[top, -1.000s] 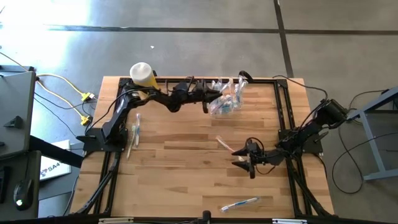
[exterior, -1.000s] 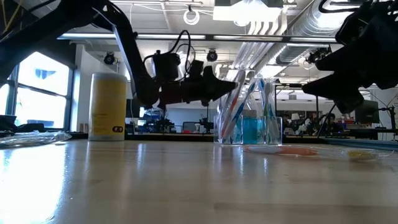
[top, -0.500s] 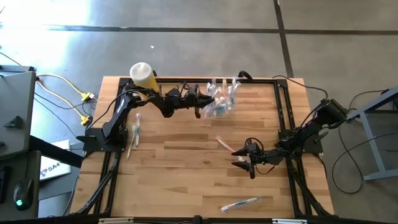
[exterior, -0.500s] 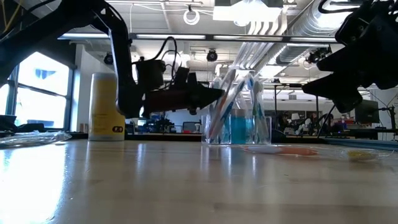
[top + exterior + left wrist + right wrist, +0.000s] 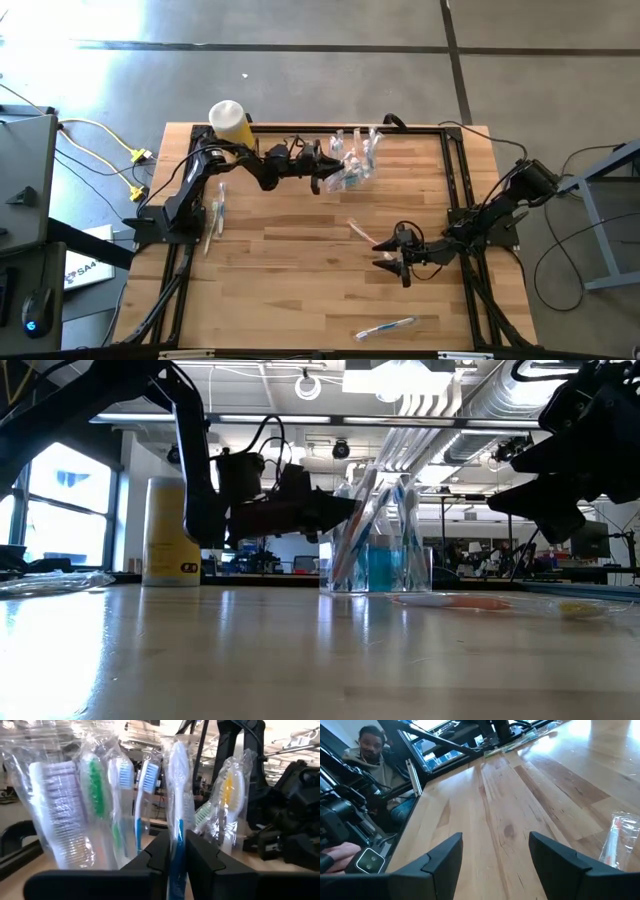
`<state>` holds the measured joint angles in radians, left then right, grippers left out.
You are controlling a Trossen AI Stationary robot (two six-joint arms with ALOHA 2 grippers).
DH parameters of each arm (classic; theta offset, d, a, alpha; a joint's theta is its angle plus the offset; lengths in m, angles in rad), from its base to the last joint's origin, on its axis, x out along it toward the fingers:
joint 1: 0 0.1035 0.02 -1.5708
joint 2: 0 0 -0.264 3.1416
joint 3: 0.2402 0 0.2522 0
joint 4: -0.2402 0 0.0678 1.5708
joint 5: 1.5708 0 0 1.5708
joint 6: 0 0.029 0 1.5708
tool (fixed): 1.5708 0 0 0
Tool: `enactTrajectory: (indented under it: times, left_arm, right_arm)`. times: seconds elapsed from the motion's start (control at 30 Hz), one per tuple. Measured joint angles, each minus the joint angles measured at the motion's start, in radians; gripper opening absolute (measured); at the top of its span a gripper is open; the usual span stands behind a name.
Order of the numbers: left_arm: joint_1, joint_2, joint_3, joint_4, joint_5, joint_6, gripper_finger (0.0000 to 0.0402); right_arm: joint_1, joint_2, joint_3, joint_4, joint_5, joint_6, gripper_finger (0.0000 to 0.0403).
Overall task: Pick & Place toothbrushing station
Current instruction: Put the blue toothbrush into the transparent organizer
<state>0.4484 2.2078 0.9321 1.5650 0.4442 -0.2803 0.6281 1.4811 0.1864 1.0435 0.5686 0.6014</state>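
A clear cup (image 5: pixel 352 168) full of wrapped toothbrushes stands at the far middle of the table; it also shows in the low view (image 5: pixel 378 565). My left gripper (image 5: pixel 322 168) reaches it from the table's left and is shut at its upper part. My right gripper (image 5: pixel 385 256) is open and empty, low over the table's right middle. A pink wrapped toothbrush (image 5: pixel 358 231) lies flat just beyond it. Another wrapped toothbrush (image 5: pixel 386 327) lies by the near edge, and several (image 5: pixel 215 210) lie at the left. My left gripper pinches a wrapped blue-handled toothbrush (image 5: pixel 177 845) that stands in the cup, between its two fingers (image 5: pixel 160 856). Whether the cup's wall is also in the pinch, I cannot tell. The fingers come level from the table's left. The cup stays upright, its base at the table top (image 5: pixel 378 589).
A yellow cylinder with a white top (image 5: pixel 228 118) stands at the far left corner. Black frame rails (image 5: pixel 420 130) run along the table's edges. A person (image 5: pixel 370 745) sits off the table's near side, a hand (image 5: pixel 335 852) on a device. Bare wood lies at the table's middle.
My left gripper has drawn back toward the table's left edge, staying shut. The cup with its toothbrushes has gone with it a short way to the left and stays upright. My right gripper has kept still.
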Motion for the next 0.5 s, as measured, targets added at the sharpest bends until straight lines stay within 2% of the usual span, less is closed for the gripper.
enactTrajectory:
  times: [0.5]
  left_arm:
    - [0.002,0.000,0.000,-0.017,0.029,-0.017,0.0055]
  right_arm:
    - [0.000,0.000,0.000,0.000,-0.018,0.008,0.0220]
